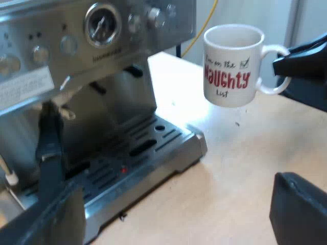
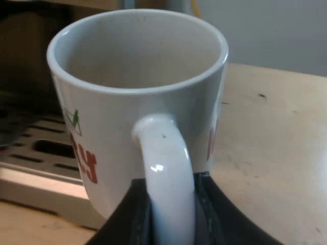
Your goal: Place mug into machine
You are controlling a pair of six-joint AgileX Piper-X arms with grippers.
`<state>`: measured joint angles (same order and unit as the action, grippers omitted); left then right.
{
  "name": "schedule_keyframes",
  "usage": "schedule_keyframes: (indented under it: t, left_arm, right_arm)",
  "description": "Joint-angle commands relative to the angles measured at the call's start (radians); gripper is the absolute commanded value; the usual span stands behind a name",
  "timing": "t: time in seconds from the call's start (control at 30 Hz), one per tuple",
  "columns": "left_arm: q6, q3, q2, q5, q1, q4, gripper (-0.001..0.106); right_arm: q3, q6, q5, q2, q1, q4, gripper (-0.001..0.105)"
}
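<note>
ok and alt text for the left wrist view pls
A white mug lettered NAUGHTY in red is held by its handle in the right hand, above the table and beside the espresso machine. The machine shows its slotted drip tray and a round pressure gauge; the mug is not yet on the tray.

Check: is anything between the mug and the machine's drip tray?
Nothing visible. The mug, held by its handle in the right gripper, hangs above the table off the tray corner, and the tray's grille looks free.
</note>
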<state>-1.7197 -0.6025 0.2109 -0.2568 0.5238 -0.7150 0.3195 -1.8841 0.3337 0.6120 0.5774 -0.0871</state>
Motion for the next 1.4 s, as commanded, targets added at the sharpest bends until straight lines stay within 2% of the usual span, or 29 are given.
schedule_keyframes:
  t: [0.03,0.13,0.3,0.4,0.53,0.77,0.93,1.07,1.2,1.4]
  left_arm:
    - [-0.012,-0.006,-0.022,0.012,0.005,-0.056,0.081]
    - [-0.012,-0.004,-0.023,0.012,0.005,-0.097,0.081]
    - [-0.012,0.036,-0.023,0.023,0.005,-0.069,0.081]
    - [-0.012,0.093,-0.020,0.023,0.005,0.002,0.081]
    - [-0.096,0.179,-0.018,0.023,-0.002,0.110,0.081]
    - [-0.094,0.284,-0.018,0.123,-0.022,0.259,0.081]
    - [-0.078,0.315,-0.017,0.085,-0.025,0.326,0.081]
    - [-0.072,0.331,-0.005,0.051,-0.025,0.364,0.081]
    - [-0.072,0.338,0.007,0.041,-0.025,0.380,0.081]
    - [-0.072,0.338,0.012,0.035,-0.025,0.380,0.081]
  right_arm:
    - [0.015,-0.013,0.003,-0.034,0.074,0.021,0.000]
    - [0.015,-0.013,0.003,-0.034,0.162,0.021,0.000]
    - [0.015,0.021,0.032,-0.007,0.281,0.023,0.000]
    - [0.015,0.074,0.039,0.032,0.320,0.027,0.000]
    - [0.015,0.092,0.037,0.116,0.335,0.093,0.000]
    - [0.015,0.092,0.037,0.279,0.335,0.284,0.000]
    - [0.022,0.092,0.037,0.386,0.335,0.392,0.000]
    - [0.078,0.092,0.037,0.484,0.335,0.407,0.000]
    - [0.129,0.092,0.039,0.566,0.335,0.423,0.000]
    - [0.156,0.093,0.085,0.675,0.335,0.584,0.000]
